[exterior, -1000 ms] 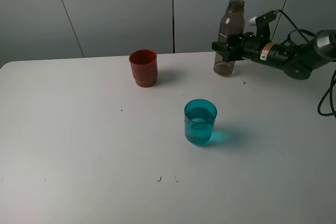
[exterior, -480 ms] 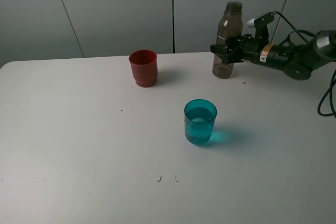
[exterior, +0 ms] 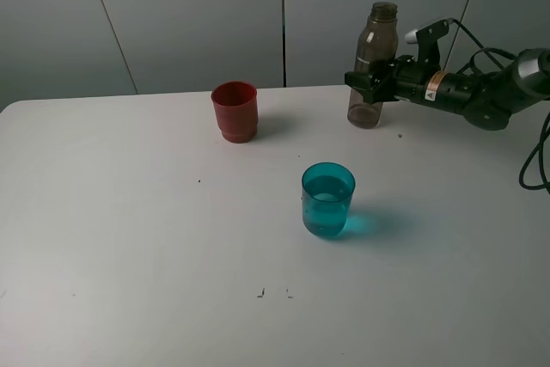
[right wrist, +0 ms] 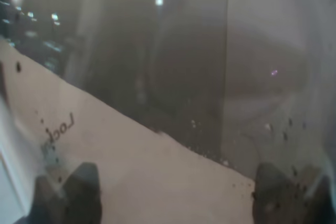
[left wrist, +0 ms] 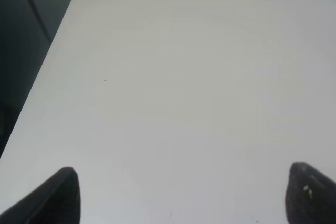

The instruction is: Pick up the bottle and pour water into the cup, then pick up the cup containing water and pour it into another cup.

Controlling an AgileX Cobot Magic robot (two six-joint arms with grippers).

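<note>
A white table (exterior: 129,238) is spread before a grey panelled wall (exterior: 189,15). Nearest, a few dark specks (exterior: 260,292) are marked on the surface. Just beyond, right of centre, the teal cup (exterior: 327,200) is stood upright with water seen in it, so the first pour is judged done and this cup is the one to be lifted next. Farther off, left of centre, the red cup (exterior: 235,111) is set upright and open-mouthed, well apart from the teal one, ready to be filled. At the far right the bottle (exterior: 378,36) is held upright, with the right gripper (exterior: 368,82) clamped across its lower body from the right. Its base is touching the table. It is judged to be parked there, clear of both cups, so the pouring lane is kept free. From the right gripper the teal cup lies nearer and leftward, well apart. The left gripper (left wrist: 186,198) is shown spread wide over bare table, nothing held. No cup is seen from it, so its distance to the teal cup cannot be told.
</note>
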